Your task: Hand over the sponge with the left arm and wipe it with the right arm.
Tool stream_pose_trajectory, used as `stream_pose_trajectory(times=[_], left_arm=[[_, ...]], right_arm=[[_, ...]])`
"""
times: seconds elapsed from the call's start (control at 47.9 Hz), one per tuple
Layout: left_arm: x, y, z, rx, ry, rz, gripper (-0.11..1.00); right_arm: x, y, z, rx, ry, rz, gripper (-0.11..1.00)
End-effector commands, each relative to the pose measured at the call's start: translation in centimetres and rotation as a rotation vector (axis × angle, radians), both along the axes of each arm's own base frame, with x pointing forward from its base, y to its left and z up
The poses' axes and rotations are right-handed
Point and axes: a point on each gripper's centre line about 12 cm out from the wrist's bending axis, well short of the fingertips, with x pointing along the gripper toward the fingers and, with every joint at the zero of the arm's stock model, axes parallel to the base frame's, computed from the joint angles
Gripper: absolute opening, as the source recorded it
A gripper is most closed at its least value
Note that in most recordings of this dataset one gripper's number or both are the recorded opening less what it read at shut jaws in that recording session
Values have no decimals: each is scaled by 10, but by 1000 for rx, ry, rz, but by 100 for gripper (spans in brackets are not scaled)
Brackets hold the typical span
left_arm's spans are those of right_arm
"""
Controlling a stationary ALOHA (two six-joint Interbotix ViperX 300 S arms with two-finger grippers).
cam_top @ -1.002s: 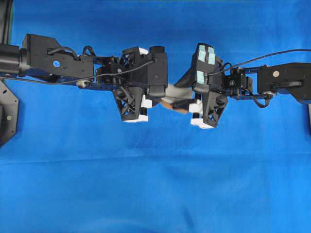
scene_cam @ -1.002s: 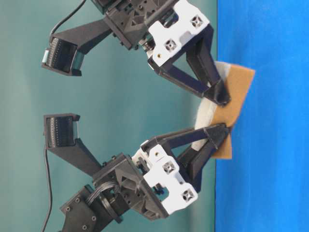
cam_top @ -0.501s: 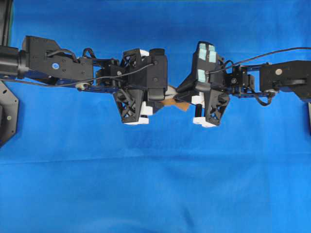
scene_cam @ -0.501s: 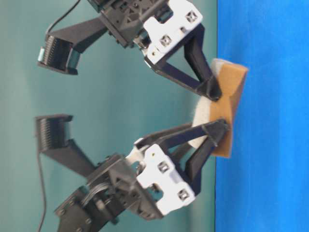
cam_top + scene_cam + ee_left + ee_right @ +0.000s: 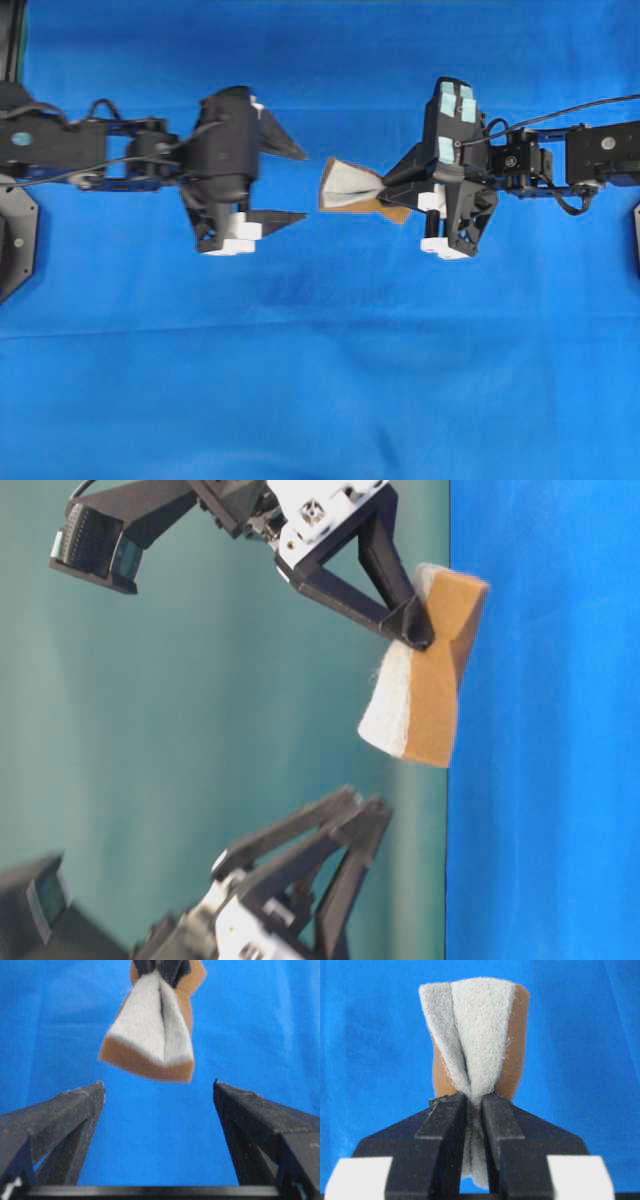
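The sponge (image 5: 350, 186) hangs in the air over the blue cloth, folded so that its grey-white face is pinched inward and its orange-tan layer faces out. My right gripper (image 5: 388, 190), on the arm with teal patches, is shut on the sponge's right end. In the right wrist view the jaws of the right gripper (image 5: 474, 1101) squeeze the sponge (image 5: 475, 1025) tightly. My left gripper (image 5: 300, 184) stands open a short gap left of the sponge, touching nothing. From the left wrist, the left gripper (image 5: 158, 1084) is spread wide with the sponge (image 5: 150, 1035) ahead of its tips.
Blue cloth (image 5: 320, 380) covers the whole table. A black mount plate (image 5: 14, 240) sits at the left edge. In the table-level view the sponge (image 5: 425, 695) hangs from the right gripper (image 5: 415, 632) across from the left gripper (image 5: 364, 806), before a teal backdrop (image 5: 200, 730).
The left gripper opened, let go of the sponge and drew back to the left. The right gripper closed on the sponge and now carries it alone, shifted slightly right.
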Motion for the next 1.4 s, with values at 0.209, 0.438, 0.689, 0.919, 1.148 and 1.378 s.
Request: stream_pose_trajectory(times=[0.209,0.438,0.689,0.919,1.148,1.378], left_arm=[[-37,-7,25,-3,-183,-3,86],[-43,-7,26,-33,-208,10,86],[-43,-7,26,-34,-208,11,86],[-43,-7,25,-34,-207,10,85],[-43,-7,26,-34,-208,10,86],[-42,-7,26,-34,-208,10,85]], right_arm=[[1,2,12,-3,-35,5,15],[3,1,7,-3,-21,6,15],[12,1,-36,8,95,6,15],[19,0,-70,14,167,9,15],[21,-6,-80,15,168,-6,15],[11,-53,-81,-11,176,-97,15]])
